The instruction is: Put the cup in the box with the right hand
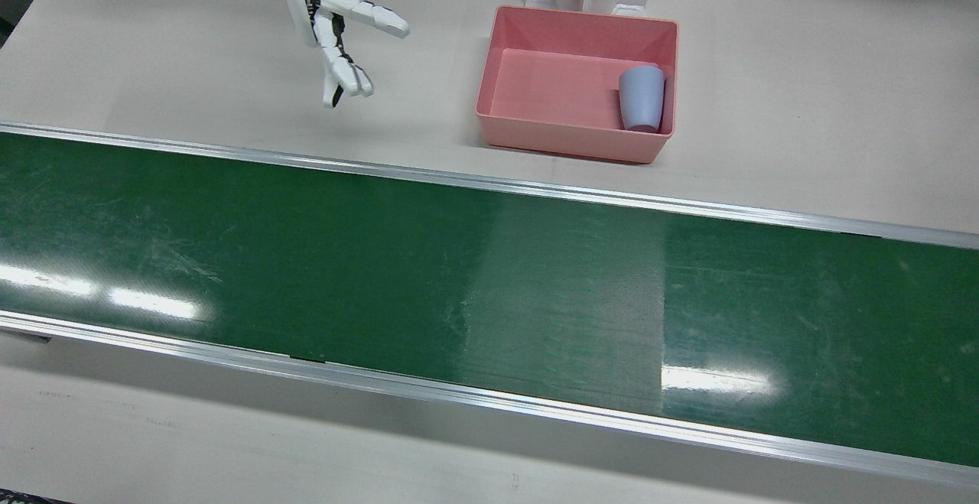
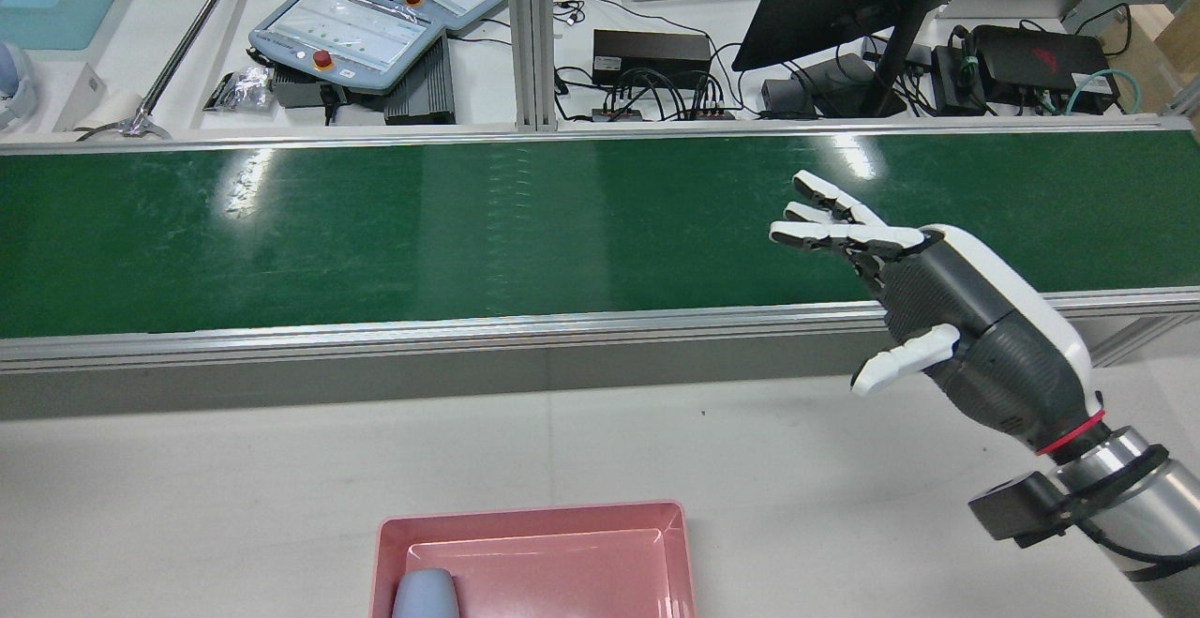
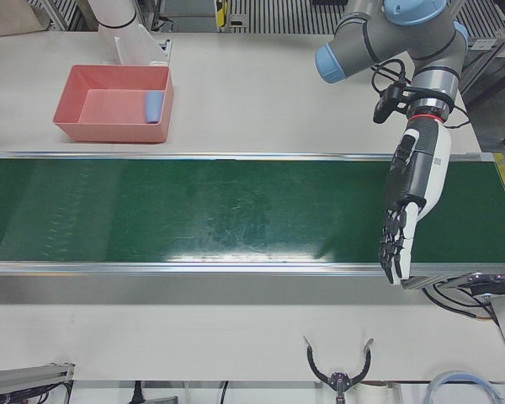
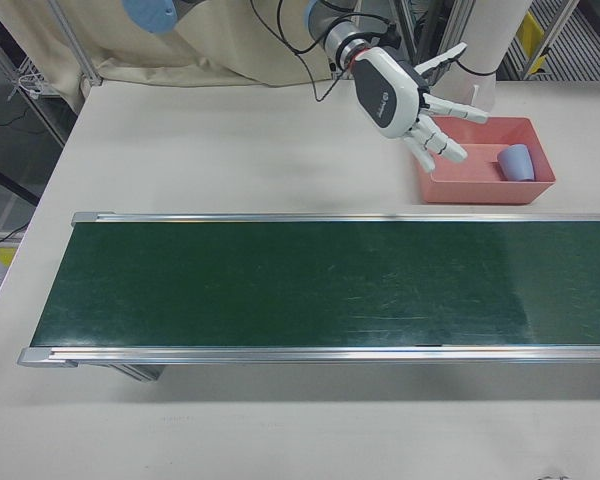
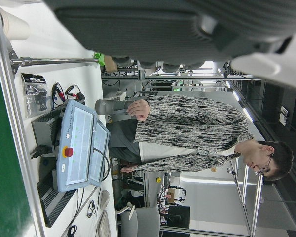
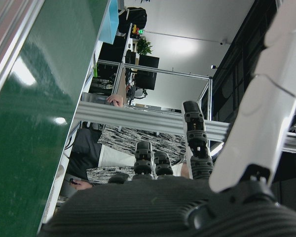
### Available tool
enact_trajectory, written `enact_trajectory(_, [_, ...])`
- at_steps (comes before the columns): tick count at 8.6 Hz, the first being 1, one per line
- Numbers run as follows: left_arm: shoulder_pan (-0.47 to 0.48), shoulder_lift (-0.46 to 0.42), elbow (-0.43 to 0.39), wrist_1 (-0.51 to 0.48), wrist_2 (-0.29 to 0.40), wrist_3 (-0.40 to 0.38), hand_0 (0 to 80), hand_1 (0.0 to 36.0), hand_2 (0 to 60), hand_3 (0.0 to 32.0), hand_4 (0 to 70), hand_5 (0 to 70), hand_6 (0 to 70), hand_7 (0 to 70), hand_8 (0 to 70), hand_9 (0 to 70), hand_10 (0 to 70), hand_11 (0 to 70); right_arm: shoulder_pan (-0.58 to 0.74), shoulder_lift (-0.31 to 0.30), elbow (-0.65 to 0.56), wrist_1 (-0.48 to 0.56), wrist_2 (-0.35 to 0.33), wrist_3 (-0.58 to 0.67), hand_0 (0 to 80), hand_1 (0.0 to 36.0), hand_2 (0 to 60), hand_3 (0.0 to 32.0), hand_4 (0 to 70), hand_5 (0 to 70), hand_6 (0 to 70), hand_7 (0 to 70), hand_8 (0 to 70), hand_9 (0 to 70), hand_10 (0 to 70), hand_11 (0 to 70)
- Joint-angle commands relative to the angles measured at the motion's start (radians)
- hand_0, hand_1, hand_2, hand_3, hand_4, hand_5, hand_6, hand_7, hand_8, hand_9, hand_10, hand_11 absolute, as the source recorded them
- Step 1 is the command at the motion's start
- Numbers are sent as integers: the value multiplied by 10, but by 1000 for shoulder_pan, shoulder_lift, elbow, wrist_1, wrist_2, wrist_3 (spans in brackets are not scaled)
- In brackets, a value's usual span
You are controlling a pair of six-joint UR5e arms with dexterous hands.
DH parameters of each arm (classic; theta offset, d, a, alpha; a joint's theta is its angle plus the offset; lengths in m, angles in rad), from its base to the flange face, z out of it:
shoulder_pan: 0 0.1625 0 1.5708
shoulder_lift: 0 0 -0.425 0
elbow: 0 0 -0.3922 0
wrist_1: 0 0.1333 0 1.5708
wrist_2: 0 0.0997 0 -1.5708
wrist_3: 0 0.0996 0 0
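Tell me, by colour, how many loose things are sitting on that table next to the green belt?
Pink: 1, the box
Blue-grey: 1, the cup, lying on its side inside the box
Total: 2
Neither robot hand holds anything: the right robot hand and the left robot hand both hang open.

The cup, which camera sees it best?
The front view: the cup lies on its side in the pink box, seen whole from above. The left-front and right-front views show it small; the rear view catches only part at the bottom edge. The hand views miss it.
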Motion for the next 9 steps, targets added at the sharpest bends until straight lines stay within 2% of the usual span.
enact_trajectory(1, [0,1,1,0,0,0,0,0,0,0,0,0,0,0,0,0,0,0,399,-101,-86,-78,-282,217,511,137,76,0,165,54,44,134,97,171,7,26])
enact_trajectory(2, [0,1,1,0,0,0,0,0,0,0,0,0,0,0,0,0,0,0,536,-99,-181,-69,-386,298,528,112,0,0,173,57,45,132,99,172,15,38])
enact_trajectory(3, [0,1,-1,0,0,0,0,0,0,0,0,0,0,0,0,0,0,0,665,-99,-262,-52,-479,326,526,112,0,0,161,58,45,132,100,173,24,52])
enact_trajectory(5, [0,1,-2,0,0,0,0,0,0,0,0,0,0,0,0,0,0,0,909,-108,-490,160,-692,360,509,123,50,0,120,58,45,122,99,171,38,72])
enact_trajectory(6, [0,1,-2,0,0,0,0,0,0,0,0,0,0,0,0,0,0,0,1001,-137,-566,234,-752,388,510,112,25,0,113,60,45,118,102,175,47,85])
enact_trajectory(7, [0,1,-2,0,0,0,0,0,0,0,0,0,0,0,0,0,0,0,1086,-186,-602,296,-791,393,510,127,54,0,146,60,49,138,105,182,47,85])
enact_trajectory(8, [0,1,-2,0,0,0,0,0,0,0,0,0,0,0,0,0,0,0,1194,-205,-670,357,-856,393,520,122,26,0,185,59,51,150,106,186,44,80])
enact_trajectory(9, [0,3,-2,0,0,0,0,0,0,0,0,0,0,0,0,0,0,0,1283,-207,-733,412,-904,396,521,122,28,0,189,59,52,152,108,188,45,81])
